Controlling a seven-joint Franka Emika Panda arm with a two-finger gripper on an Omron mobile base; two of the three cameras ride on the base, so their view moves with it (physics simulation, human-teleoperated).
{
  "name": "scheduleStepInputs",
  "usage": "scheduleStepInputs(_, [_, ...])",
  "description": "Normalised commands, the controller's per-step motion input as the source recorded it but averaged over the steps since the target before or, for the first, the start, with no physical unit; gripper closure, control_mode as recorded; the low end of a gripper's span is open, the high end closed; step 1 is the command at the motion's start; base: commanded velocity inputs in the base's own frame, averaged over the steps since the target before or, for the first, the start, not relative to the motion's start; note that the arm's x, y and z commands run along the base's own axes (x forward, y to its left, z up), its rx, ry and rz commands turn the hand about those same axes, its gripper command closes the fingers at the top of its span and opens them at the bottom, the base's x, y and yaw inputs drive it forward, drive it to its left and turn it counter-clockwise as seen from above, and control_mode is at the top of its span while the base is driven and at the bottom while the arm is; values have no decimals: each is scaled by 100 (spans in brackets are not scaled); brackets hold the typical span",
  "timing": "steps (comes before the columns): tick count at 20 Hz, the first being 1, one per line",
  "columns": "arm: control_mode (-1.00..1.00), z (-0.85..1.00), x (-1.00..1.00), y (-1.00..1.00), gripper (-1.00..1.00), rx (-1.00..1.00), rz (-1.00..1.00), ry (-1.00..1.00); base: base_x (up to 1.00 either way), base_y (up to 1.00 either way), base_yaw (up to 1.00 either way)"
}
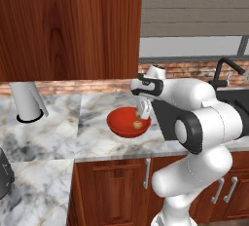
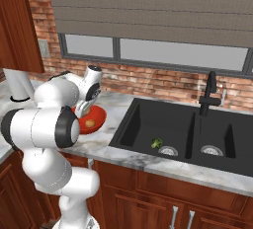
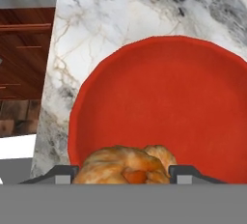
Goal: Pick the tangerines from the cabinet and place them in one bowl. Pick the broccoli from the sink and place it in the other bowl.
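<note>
A glossy red bowl (image 1: 127, 122) stands on the marble counter beside the sink. My gripper (image 3: 124, 174) hangs low over the bowl's right side, also seen from the left (image 1: 141, 114). A tangerine (image 3: 120, 166) fills the gap between the fingertips at the bowl's floor; whether they still press it I cannot tell. A second tangerine (image 3: 161, 153) lies right behind it in the bowl. The broccoli (image 2: 157, 143) sits in the left basin of the black sink (image 2: 143, 117). The wooden cabinet (image 1: 68, 25) hangs above the counter to the left. The other bowl is out of view.
A white upright roll (image 1: 26, 102) stands on the counter left of the bowl. The black faucet (image 2: 209, 92) rises behind the sink. A dark object (image 1: 4, 171) sits at the near left counter edge. Base cabinet doors with silver handles (image 1: 147, 173) run below.
</note>
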Motion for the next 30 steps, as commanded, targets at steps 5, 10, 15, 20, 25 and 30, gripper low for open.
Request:
scheduleStepInputs(5, [-100, -6, 1, 0, -100, 0, 0, 0, 0, 0, 0])
scheduleStepInputs(10, [-100, -5, 0, 0, -100, 0, 0, 0, 0, 0, 0])
scheduleStepInputs(15, [-100, 1, 1, -1, -100, 0, 0, 1, 0, 0, 0])
scheduleStepInputs(20, [-100, 33, 0, -24, -100, 0, 2, 3, 0, 0, 0])
scheduleStepInputs(25, [-100, 45, -5, -34, -100, 0, 2, 2, 0, 0, 0])
scheduleStepInputs(30, [-100, 50, -20, -21, -100, 0, 0, 0, 0, 0, 0])
